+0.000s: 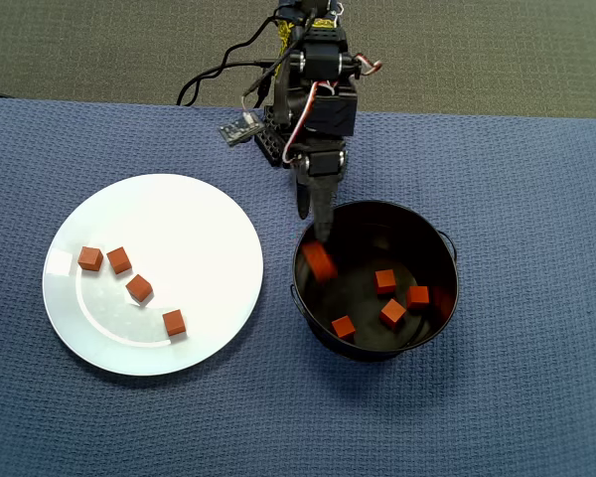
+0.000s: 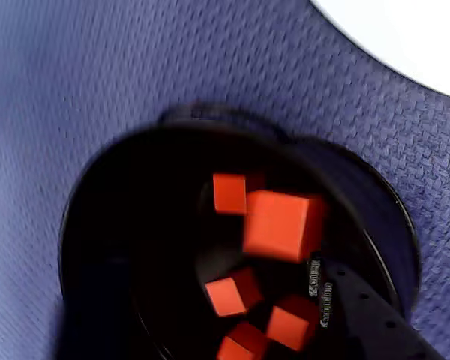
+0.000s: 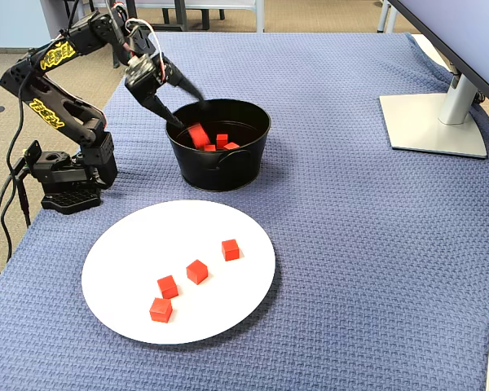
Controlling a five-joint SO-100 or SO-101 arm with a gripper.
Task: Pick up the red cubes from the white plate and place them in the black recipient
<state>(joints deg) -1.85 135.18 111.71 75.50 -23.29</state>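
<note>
Nine red cubes were in sight in the overhead view. Four lay on the one white plate [image 1: 219, 214]: [image 1: 90, 258], [image 1: 119, 260], [image 1: 139, 288] and [image 1: 175, 322]. Five were within the one black pot [image 1: 442, 308]: [image 1: 320, 261], [image 1: 385, 281], [image 1: 418, 296], [image 1: 393, 313] and [image 1: 344, 327]. One robot arm [image 1: 318, 89] stood on the worktop.

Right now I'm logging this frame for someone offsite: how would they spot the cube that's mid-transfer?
Find the black pot right of the white plate in the overhead view. At its near-arm rim, by the gripper, is one red cube. It looks larger, blurred and higher than the four cubes on the pot's floor.
</note>
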